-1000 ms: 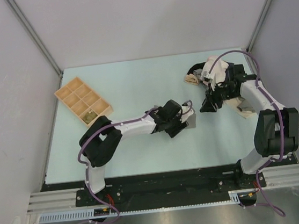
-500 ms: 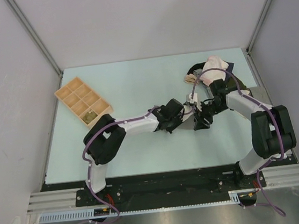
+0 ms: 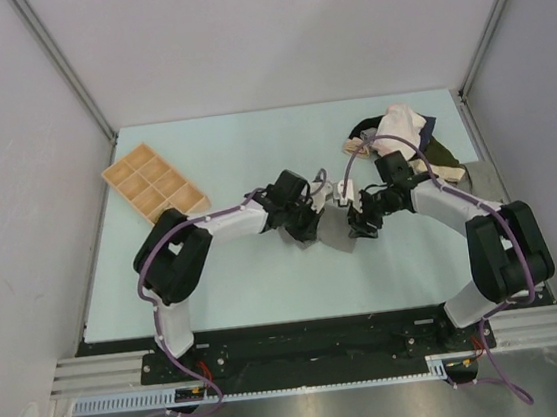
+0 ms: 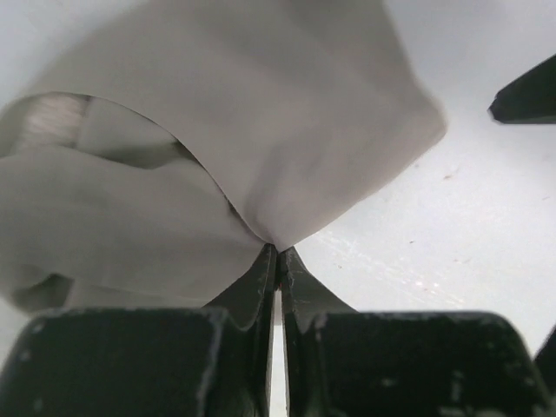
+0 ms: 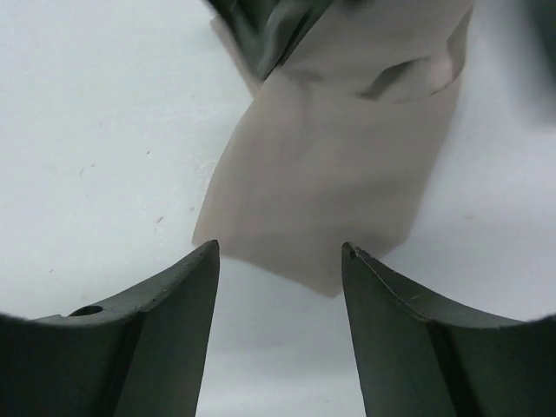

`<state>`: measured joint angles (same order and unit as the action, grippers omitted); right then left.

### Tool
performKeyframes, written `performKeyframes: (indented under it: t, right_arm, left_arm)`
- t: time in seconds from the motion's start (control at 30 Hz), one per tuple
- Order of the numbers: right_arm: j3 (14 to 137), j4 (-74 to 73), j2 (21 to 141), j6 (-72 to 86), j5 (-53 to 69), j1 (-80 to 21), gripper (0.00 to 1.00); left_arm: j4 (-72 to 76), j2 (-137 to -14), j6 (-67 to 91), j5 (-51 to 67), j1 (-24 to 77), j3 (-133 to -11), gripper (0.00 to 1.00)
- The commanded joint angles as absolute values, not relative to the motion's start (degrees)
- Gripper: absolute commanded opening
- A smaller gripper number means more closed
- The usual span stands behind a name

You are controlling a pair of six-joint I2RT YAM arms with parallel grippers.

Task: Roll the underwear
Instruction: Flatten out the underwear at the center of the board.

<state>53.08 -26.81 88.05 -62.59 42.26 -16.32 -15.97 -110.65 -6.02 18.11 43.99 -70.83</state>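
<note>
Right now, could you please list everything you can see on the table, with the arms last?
table: one, pale mint, under everything.
tray: one, tan, compartmented, far left.
underwear: one, taupe-grey, centre, between the grippers.
pale garment: one, pink-white, far-right pile.
dark garment: one, olive-black, same pile, partly under the pale one.
left gripper: one, black, shut on the underwear's edge.
right gripper: one, black, open, just short of the underwear.
</note>
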Motion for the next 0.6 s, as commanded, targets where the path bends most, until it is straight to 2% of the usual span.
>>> performKeyframes:
  t: [0.0,0.13,0.27,0.57]
  right_arm:
    - [51.50,-28.65,86.49,-61.79,43.93,-13.55,0.63]
    - [51.94,-33.83,82.54,-64.76,52.37,-7.48,0.70]
    - [51.42,-36.83,84.80,-67.33,49.58,-11.23,0.69]
    - [50.19,-26.82,89.73,-59.77,38.59,-21.71,0.69]
  left_arm:
    - [-9.94,-104.85,-3.07,27.51,42.19,-69.97,0.08]
    - [-8.88,-105.47,-2.64,28.48,41.75,-68.64,0.09]
    - [-7.82,-105.56,-1.67,29.27,41.57,-68.29,0.08]
    - [-6.07,-104.15,1.04,31.55,40.26,-67.77,0.08]
